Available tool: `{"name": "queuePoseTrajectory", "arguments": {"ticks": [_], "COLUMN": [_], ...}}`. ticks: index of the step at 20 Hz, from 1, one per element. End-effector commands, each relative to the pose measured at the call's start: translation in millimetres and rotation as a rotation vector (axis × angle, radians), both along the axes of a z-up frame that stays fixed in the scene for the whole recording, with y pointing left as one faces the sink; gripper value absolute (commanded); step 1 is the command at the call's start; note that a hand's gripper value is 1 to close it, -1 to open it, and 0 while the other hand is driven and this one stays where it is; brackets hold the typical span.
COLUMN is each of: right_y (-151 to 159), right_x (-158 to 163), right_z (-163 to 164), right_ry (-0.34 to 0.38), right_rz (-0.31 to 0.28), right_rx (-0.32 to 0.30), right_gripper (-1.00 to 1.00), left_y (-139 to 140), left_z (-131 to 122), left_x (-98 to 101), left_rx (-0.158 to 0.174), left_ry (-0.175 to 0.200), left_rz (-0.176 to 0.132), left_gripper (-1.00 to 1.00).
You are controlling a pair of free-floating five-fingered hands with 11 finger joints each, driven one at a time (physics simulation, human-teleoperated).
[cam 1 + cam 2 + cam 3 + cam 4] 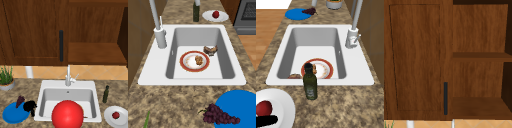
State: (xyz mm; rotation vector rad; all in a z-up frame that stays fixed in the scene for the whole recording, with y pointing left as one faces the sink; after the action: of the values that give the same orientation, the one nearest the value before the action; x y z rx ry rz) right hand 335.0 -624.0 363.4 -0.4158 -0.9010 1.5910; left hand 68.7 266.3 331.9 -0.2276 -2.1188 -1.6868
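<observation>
Red sphere [67,114] sits lowest at the sink's [45,85] front edge. Left of the sink, my left hand [30,106] hovers over the blue plate [12,116] beside the grapes [20,100]; whether it grips, I cannot tell.

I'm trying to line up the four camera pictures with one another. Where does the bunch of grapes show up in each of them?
Front view: the grapes lie lower left, on the blue plate, beside the left hand.
Left side view: bottom, right of centre, at that plate's edge.
Right side view: top, left of centre, on that plate.
Upper view: not in it.
Shared landmark: the faucet, also at and.
</observation>
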Motion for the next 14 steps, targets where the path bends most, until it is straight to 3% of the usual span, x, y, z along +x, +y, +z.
{"name": "queuePoseTrajectory", "arguments": {"ticks": [1,14], "right_y": [-1.4,-1.9], "right_x": [-15.9,-87.0], "right_z": [16.1,88.6], "right_ry": [0.000,-0.005], "right_rz": [0.007,0.009], "right_rx": [0.086,0.153], "right_gripper": [-1.00,-1.00], "left_y": [0.0,0.0], "left_z": [0.0,0.0], "left_x": [0.0,0.0], "left_rx": [0.000,0.000], "left_ry": [0.000,0.000], "left_rz": [0.000,0.000], "left_gripper": [0.00,0.00]}}
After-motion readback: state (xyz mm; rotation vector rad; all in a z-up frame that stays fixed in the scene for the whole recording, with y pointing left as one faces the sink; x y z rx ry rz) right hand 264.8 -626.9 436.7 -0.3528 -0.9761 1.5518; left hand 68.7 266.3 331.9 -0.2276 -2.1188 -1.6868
